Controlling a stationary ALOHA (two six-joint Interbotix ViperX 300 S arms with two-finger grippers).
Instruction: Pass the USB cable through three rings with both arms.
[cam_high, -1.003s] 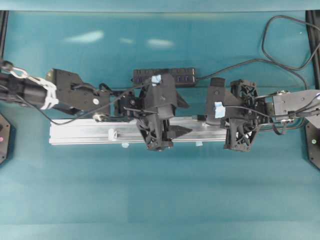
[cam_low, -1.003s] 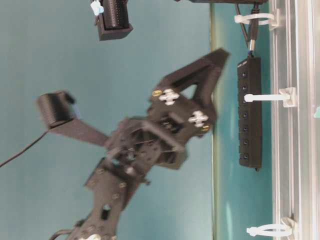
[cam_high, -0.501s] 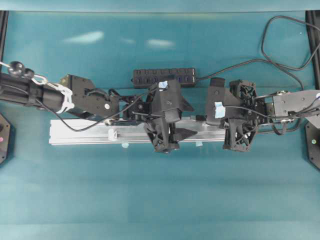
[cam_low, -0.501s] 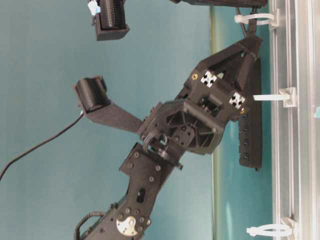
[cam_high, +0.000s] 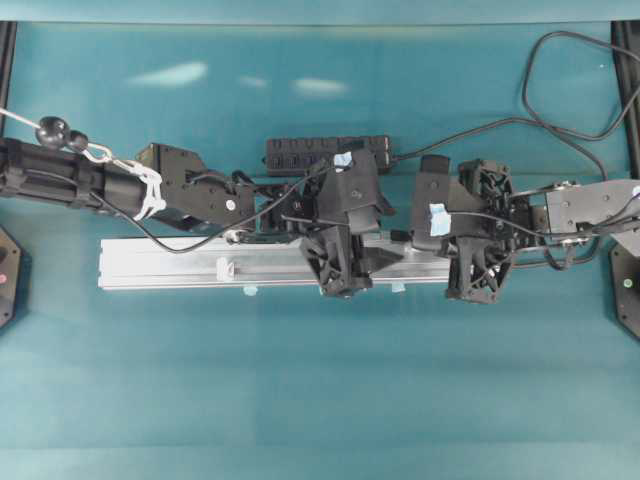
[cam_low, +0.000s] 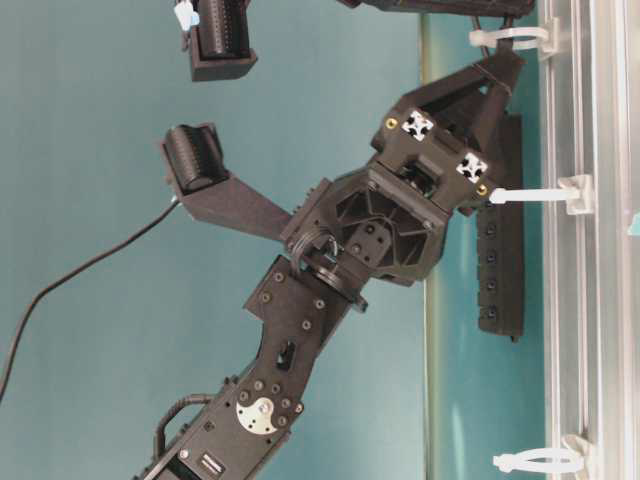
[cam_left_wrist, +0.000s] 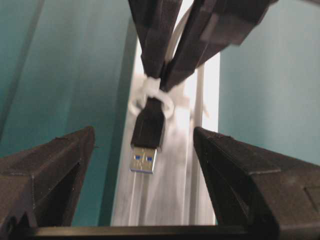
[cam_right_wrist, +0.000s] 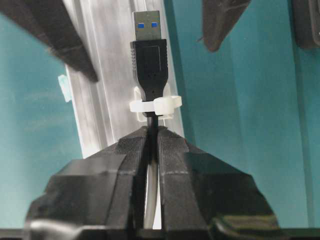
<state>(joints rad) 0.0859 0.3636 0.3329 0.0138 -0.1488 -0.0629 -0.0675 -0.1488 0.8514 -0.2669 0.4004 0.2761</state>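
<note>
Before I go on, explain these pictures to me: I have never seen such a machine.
Two black robot arms work over a teal table. One picture looks down from above, one from table level, turned sideways, and two from cameras on the wrists. A silver rail with small white rings lies on the table, a black hub behind it. The right gripper is shut on the USB cable, whose plug has passed through one ring. The left gripper stands open, facing the plug.

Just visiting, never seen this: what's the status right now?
Right gripper shut on USB cable, plug poking through first ring. Left gripper open, flanking the plug. Nothing in the way.
</note>
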